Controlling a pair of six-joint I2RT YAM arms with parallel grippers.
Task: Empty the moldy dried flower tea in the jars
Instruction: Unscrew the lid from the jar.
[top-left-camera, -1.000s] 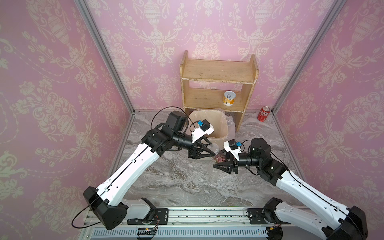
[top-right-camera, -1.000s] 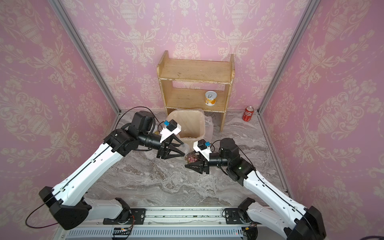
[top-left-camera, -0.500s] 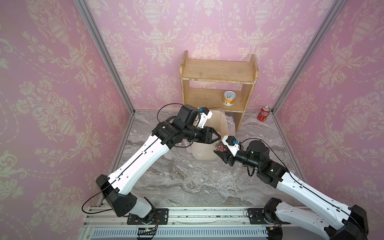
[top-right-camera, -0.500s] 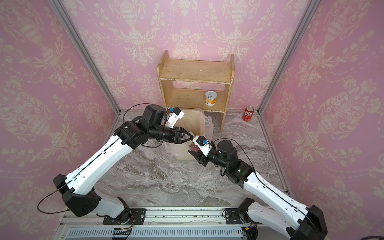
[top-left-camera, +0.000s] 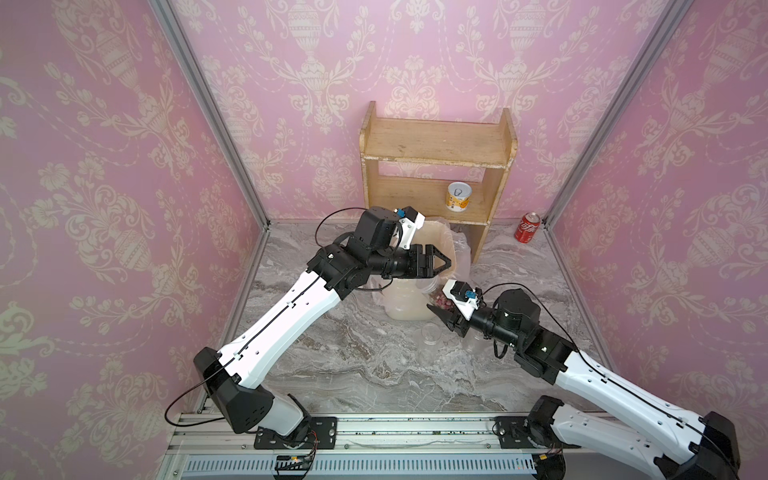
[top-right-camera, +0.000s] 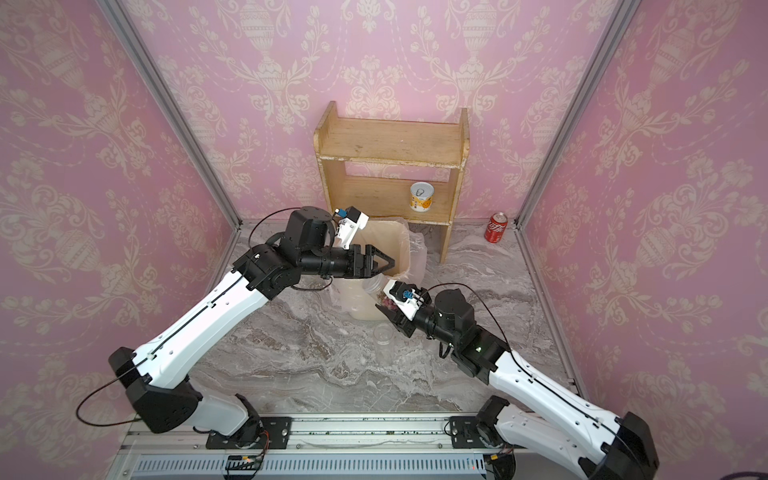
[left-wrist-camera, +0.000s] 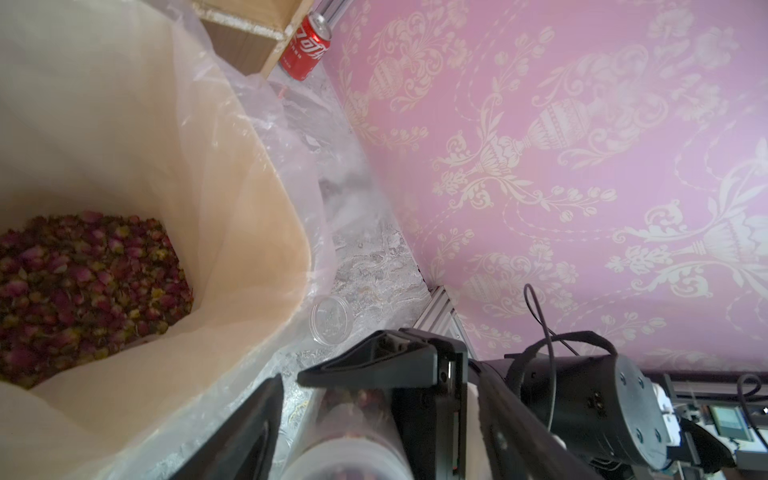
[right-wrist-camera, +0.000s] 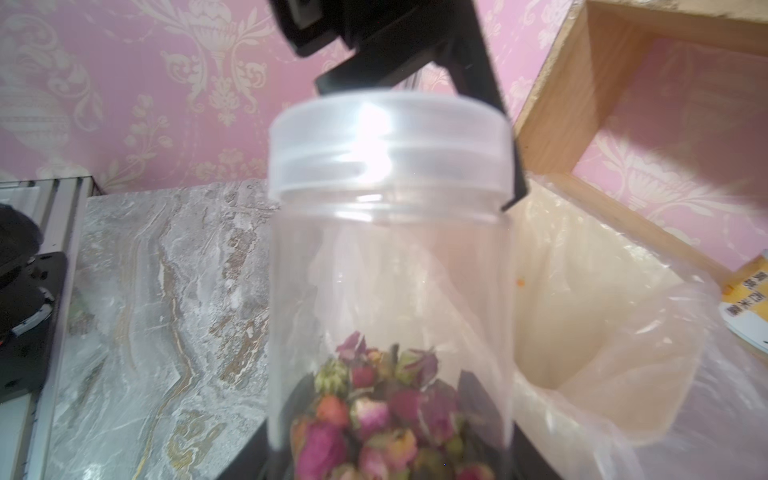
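Observation:
My right gripper (top-left-camera: 441, 306) (right-wrist-camera: 386, 457) is shut on a clear jar (right-wrist-camera: 390, 249), tilted beside the bin. Its translucent lid (right-wrist-camera: 388, 141) is on. Pinkish-red dried flower tea (right-wrist-camera: 386, 415) fills the jar's lower part. My left gripper (top-left-camera: 441, 264) (left-wrist-camera: 374, 399) reaches over the bin, open, with its fingers (right-wrist-camera: 469, 83) straddling the lid (left-wrist-camera: 345, 453). I cannot tell whether they touch it. More of the tea (left-wrist-camera: 83, 291) lies heaped inside the bin. An empty open jar (top-left-camera: 430, 332) (top-right-camera: 382, 334) stands on the floor near the right arm.
The beige bin (top-left-camera: 409, 301) (top-right-camera: 361, 305) has a loose plastic liner and stands before a wooden shelf (top-left-camera: 436, 166). A yellow-and-white tin (top-left-camera: 459, 197) sits on the shelf. A red cola can (top-left-camera: 527, 226) stands by the back right corner. Pink walls close in three sides.
Both arms have moved from over the floor back toward the bin, the right one carrying the jar. The left gripper, partly open before, has opened wider at the jar's lid.

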